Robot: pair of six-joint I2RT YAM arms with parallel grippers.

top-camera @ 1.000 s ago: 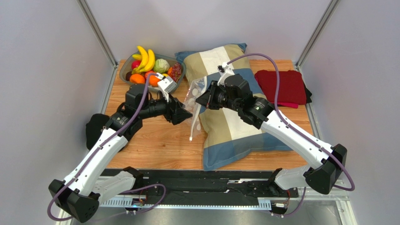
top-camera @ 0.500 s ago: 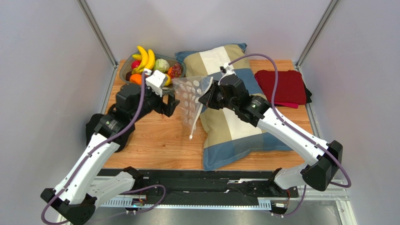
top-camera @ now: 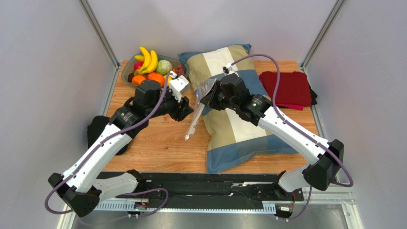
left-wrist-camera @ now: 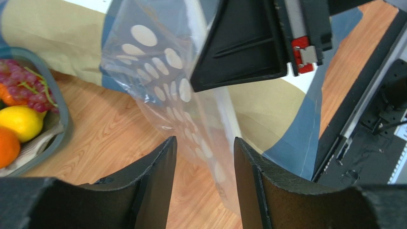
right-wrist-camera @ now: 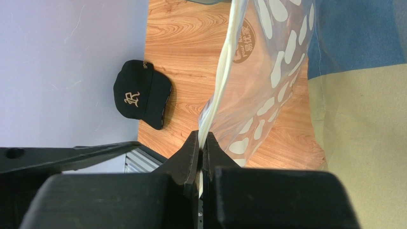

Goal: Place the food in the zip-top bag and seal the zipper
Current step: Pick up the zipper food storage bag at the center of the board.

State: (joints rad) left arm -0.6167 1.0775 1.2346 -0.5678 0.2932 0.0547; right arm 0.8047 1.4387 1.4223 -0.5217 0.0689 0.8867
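Top external: bag held up at left side of pillow, food in bowl

Hanging just off the pillow's left edge, clear with white dots, slanting down toward the near end of that edge. Unclear whether its lowest corner reaches the surface. Held at the top by the right fingers, closed tight on it above the pillow's left border. Shown on the right wrist view pressed flat together on the zipper, a whitish strip running straight away from the grip along one edge of the plastic, with the pillow's blue and tan cover to one side.

Left fingers just left of the bag, on the side away from the pillow, spread apart and gripping nothing. Seen from the left wrist with a gap between them and dotted plastic showing through it, pillow behind. Touching the plastic or not, hard to tell.

Beyond the pillow's far left corner, piled in the grey bowl: bananas, cabbage and oranges, plus grapes and a lemon on the left wrist view. All of it apart from the bag.

Just right of the pillow, a red cloth. Well left of the pillow, a black cap lying on the surface.
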